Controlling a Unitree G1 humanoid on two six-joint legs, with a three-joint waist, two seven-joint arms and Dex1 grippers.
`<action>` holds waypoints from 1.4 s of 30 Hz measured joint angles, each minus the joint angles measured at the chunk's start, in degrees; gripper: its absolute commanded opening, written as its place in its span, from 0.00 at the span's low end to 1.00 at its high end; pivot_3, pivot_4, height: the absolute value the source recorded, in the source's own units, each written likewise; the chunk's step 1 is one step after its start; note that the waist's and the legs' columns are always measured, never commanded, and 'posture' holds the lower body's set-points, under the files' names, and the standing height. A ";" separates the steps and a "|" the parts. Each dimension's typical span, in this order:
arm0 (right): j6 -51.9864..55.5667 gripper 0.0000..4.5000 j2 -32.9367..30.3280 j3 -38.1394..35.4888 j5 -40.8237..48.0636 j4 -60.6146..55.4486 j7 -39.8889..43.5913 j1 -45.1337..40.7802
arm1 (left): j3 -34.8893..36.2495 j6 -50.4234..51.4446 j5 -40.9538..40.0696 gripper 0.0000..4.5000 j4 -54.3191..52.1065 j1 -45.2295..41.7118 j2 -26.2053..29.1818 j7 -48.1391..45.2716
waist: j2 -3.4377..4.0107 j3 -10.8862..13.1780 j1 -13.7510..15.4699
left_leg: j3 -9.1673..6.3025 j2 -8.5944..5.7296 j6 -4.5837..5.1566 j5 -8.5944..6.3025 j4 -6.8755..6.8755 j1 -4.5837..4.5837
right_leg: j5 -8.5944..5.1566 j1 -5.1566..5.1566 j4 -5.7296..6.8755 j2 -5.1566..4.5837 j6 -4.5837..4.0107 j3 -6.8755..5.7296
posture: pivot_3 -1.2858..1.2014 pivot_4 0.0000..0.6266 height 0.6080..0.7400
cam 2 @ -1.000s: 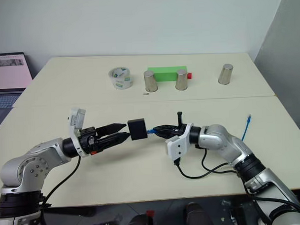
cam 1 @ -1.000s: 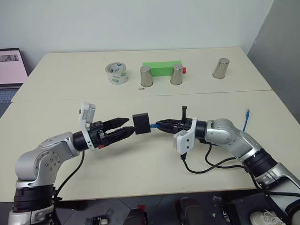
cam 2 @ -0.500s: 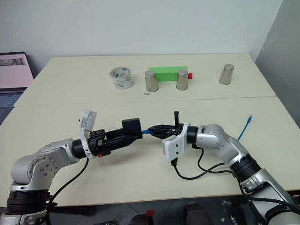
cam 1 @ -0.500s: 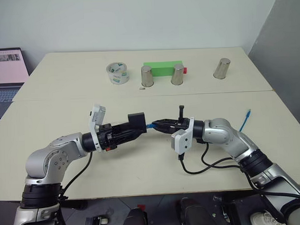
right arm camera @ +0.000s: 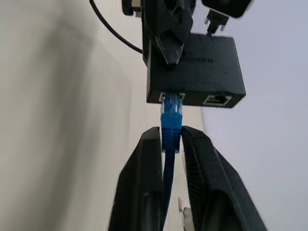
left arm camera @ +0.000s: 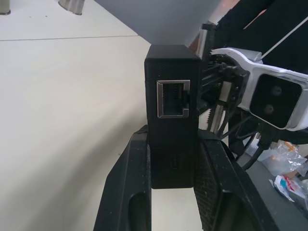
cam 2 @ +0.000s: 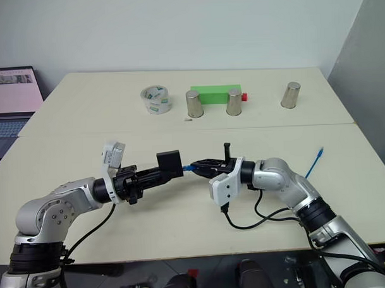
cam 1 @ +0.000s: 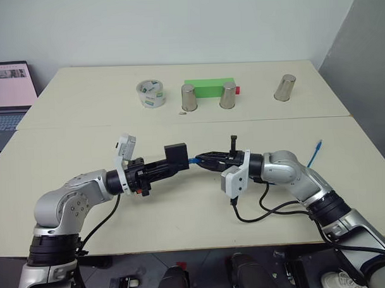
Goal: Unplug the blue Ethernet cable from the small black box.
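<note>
The left gripper has closed in the last second: its fingers, spread and short of the small black box a second ago, are now clenched on the box's two flat sides and hold it above the bench. The box no longer hangs from the cable alone, so it looks braced for the pull.

At the box's 3 o'clock in the head views, the right gripper pinches the blue Ethernet cable just behind its plug. The plug still sits in a port, beside an empty one. The cable's far end lies on the bench at about 3 o'clock, well apart.

Three metal cups stand at 12 o'clock; what they hold cannot be told. A tape roll and green block are near them.
</note>
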 measured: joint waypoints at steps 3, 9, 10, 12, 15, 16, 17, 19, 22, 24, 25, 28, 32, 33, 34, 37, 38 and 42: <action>6.21 0.52 -2.02 -0.14 6.19 -5.39 6.30 2.30 | -1.61 -1.11 1.66 0.17 0.42 -0.76 0.03 -0.78 | 0.00 0.00 0.04 | 0.00 -0.01 0.00 0.00 0.00 0.00 | 0.01 0.02 -0.01 0.00 -0.01 0.00 | 0.52 0.24 1.00; 34.55 0.57 -4.36 -3.84 28.76 -18.20 14.56 8.82 | -4.62 -4.69 4.94 0.17 0.68 -0.91 1.12 -5.50 | 0.00 0.00 0.34 | -0.04 0.00 0.01 0.00 0.03 0.00 | -0.01 0.05 0.00 -0.01 -0.01 -0.02 | 0.52 0.24 1.00; 42.18 0.57 -4.88 -5.37 34.60 -20.80 14.96 9.31 | -5.06 -5.56 5.53 0.17 0.84 -0.89 1.21 -6.62 | 0.00 0.00 0.35 | -0.04 0.01 0.01 0.00 0.05 0.01 | -0.03 0.06 0.00 -0.01 0.03 -0.02 | 0.52 0.24 1.00; 55.86 0.57 -5.08 -8.36 44.30 -24.95 14.52 9.90 | -5.90 -7.57 6.66 0.17 1.00 -0.93 1.38 -8.64 | 0.00 0.00 0.31 | -0.05 0.02 0.01 0.00 0.04 0.03 | -0.06 0.06 0.02 0.00 0.08 -0.03 | 0.52 0.24 1.00; 67.78 0.57 -3.78 -9.80 50.32 -26.65 12.31 9.01 | -6.99 -9.67 8.18 0.17 1.01 -1.24 1.60 -10.56 | 0.00 0.00 0.12 | -0.04 0.03 0.01 0.00 0.03 0.05 | -0.13 0.05 0.05 0.04 0.20 -0.04 | 0.52 0.24 1.00; 69.98 0.57 -3.59 -9.84 51.36 -26.83 11.97 8.77 | -7.31 -10.25 8.57 0.17 1.01 -1.24 1.61 -11.19 | 0.00 0.00 0.14 | -0.05 0.03 0.02 0.00 0.02 0.04 | -0.14 0.04 0.04 0.04 0.20 -0.06 | 0.52 0.24 1.00; 72.87 0.57 -3.62 -9.86 52.52 -27.11 12.16 8.49 | -7.49 -11.13 9.00 0.17 1.01 -1.18 1.64 -12.13 | 0.00 0.00 0.14 | -0.05 0.03 0.02 0.00 0.02 0.03 | -0.14 0.04 0.02 0.04 0.21 -0.06 | 0.52 0.24 1.00; 76.21 0.57 -3.49 -9.89 54.44 -27.34 12.54 8.26 | -7.82 -12.17 9.49 0.17 1.02 -1.19 1.64 -13.26 | 0.00 0.00 0.14 | -0.04 0.02 0.02 0.00 0.02 0.01 | -0.14 0.04 -0.03 0.04 0.21 -0.05 | 0.52 0.24 1.00; 80.24 0.57 -2.47 -9.91 56.29 -27.40 12.67 7.42 | -8.33 -13.56 9.91 0.17 1.11 -1.20 1.58 -14.71 | 0.00 0.00 0.13 | -0.04 0.02 0.02 -0.01 0.02 -0.07 | -0.14 -0.01 -0.06 0.04 0.22 -0.05 | 0.52 0.24 1.00; 81.80 0.57 -2.00 -9.84 56.58 -27.39 12.88 6.42 | -8.47 -13.96 10.12 0.17 1.11 -1.25 1.58 -15.27 | 0.01 0.00 0.12 | -0.05 0.02 0.02 -0.01 0.02 -0.09 | -0.14 -0.03 -0.06 0.04 0.22 -0.06 | 0.52 0.24 1.00; 82.20 0.57 -2.01 -9.85 56.58 -27.39 12.94 6.07 | -8.51 -14.00 10.16 0.17 1.12 -1.25 1.58 -15.36 | 0.01 0.00 0.12 | -0.06 0.02 0.02 -0.01 0.02 -0.09 | -0.14 -0.03 -0.06 0.04 0.22 -0.08 | 0.52 0.24 1.00; 82.97 0.57 -1.55 -9.14 56.10 -26.41 14.25 5.25 | -9.07 -14.50 10.56 0.17 1.15 -1.24 1.58 -16.34 | 0.01 0.00 0.10 | -0.06 0.02 0.02 -0.01 0.02 -0.09 | -0.15 -0.02 -0.06 0.04 0.23 -0.08 | 0.52 0.24 1.00; 83.97 0.57 -1.08 -8.93 55.94 -25.86 15.32 4.42 | -9.48 -15.19 10.91 0.17 1.15 -1.24 1.55 -16.41 | 0.01 0.00 0.05 | -0.06 0.02 0.02 -0.01 0.02 -0.09 | -0.15 -0.03 -0.06 0.04 0.23 -0.08 | 0.52 0.24 1.00; 84.29 0.57 -0.83 -8.93 55.91 -25.80 15.42 4.14 | -9.48 -15.22 10.98 0.17 1.15 -1.24 1.55 -16.39 | 0.01 0.00 0.05 | -0.06 0.03 0.02 -0.01 0.02 -0.09 | -0.15 -0.03 -0.06 0.04 0.23 -0.08 | 0.52 0.24 1.00; 84.47 0.57 -0.64 -8.93 55.89 -25.76 15.46 4.08 | -9.48 -15.23 11.00 0.17 1.15 -1.24 1.55 -16.38 | 0.01 0.00 0.05 | -0.06 0.02 0.02 -0.01 0.02 -0.09 | -0.15 -0.03 -0.06 0.04 0.23 -0.09 | 0.52 0.24 1.00; 84.88 0.57 0.04 -8.84 55.76 -25.10 15.59 4.06 | -9.48 -15.24 11.02 0.17 1.15 -1.24 1.51 -16.30 | 0.01 0.00 0.02 | -0.06 0.03 0.02 -0.01 0.02 -0.10 | -0.15 -0.03 -0.06 0.04 0.23 -0.08 | 0.52 0.24 1.00; 84.90 0.57 0.05 -8.73 55.67 -25.03 15.67 4.05 | -9.48 -15.24 11.02 0.17 1.14 -1.23 1.51 -16.29 | 0.01 0.00 0.02 | -0.06 0.02 0.02 -0.01 0.02 -0.10 | -0.15 -0.03 -0.06 0.04 0.23 -0.08 | 0.52 0.24 1.00; 84.91 0.57 0.09 -8.01 54.78 -24.66 16.26 3.93 | -9.48 -15.24 11.02 0.17 1.07 -1.17 1.38 -16.12 | 0.01 0.00 0.02 | -0.07 0.03 0.02 -0.01 0.02 -0.09 | -0.15 -0.03 -0.06 0.04 0.23 -0.09 | 0.52 0.24 1.00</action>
